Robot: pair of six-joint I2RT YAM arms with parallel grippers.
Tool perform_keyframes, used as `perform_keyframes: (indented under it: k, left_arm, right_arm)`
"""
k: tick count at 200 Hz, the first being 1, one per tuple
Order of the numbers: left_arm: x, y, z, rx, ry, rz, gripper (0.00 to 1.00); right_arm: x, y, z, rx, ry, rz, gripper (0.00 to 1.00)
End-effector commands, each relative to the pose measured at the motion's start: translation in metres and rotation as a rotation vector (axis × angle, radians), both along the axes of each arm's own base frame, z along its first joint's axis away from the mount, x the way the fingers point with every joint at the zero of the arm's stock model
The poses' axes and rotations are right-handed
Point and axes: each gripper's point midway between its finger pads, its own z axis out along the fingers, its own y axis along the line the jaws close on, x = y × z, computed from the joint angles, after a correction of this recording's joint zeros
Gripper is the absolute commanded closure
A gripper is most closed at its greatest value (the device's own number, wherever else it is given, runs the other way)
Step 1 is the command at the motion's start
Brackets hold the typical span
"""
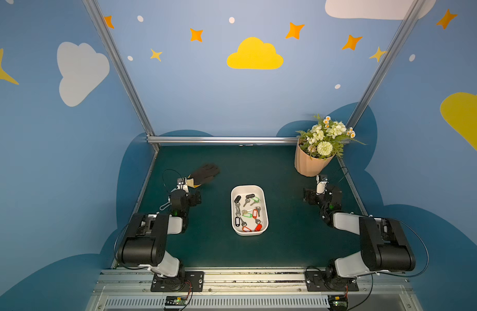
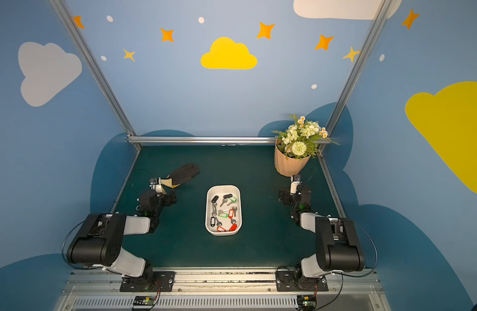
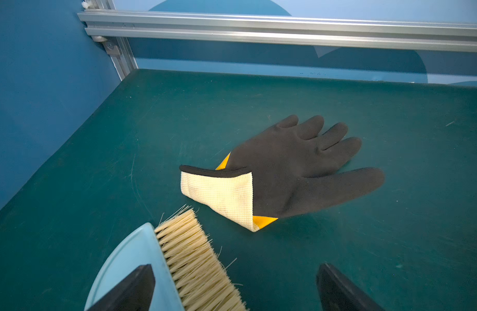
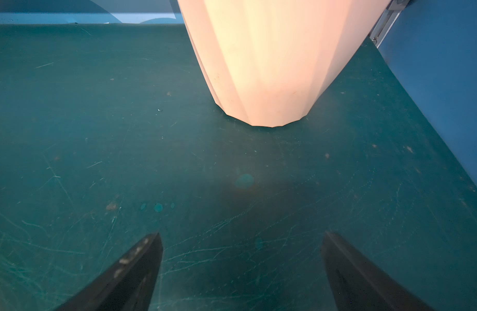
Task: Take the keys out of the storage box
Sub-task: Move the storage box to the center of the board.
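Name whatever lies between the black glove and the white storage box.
Nothing: both top views show only bare table between the glove and the storage box.

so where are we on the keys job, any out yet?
Done: nothing. All the keys lie inside the storage box, none on the table.
In hand: nothing. The left gripper is open, gripping nothing, by the brush and glove. The right gripper is open and empty, facing the flower pot.
Left: every key.
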Motion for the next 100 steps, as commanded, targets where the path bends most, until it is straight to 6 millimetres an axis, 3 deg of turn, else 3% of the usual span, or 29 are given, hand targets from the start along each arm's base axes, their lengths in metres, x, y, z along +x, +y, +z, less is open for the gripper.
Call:
perform_keyframes:
  k: [1, 100]
  left_arm:
    - [0.0048, -0.0014, 0.0101, 0.0, -0.026, -0.01, 0.0]
    - [0.0049, -0.0019, 0.0106, 0.0, -0.027, -0.012, 0.0]
  right_arm:
    - [0.0018, 0.0007, 0.0063, -0.008, -0.011, 0.002, 0.02]
    - [0.0018, 0.0002, 0.0074, 0.001, -0.014, 0.006, 0.02]
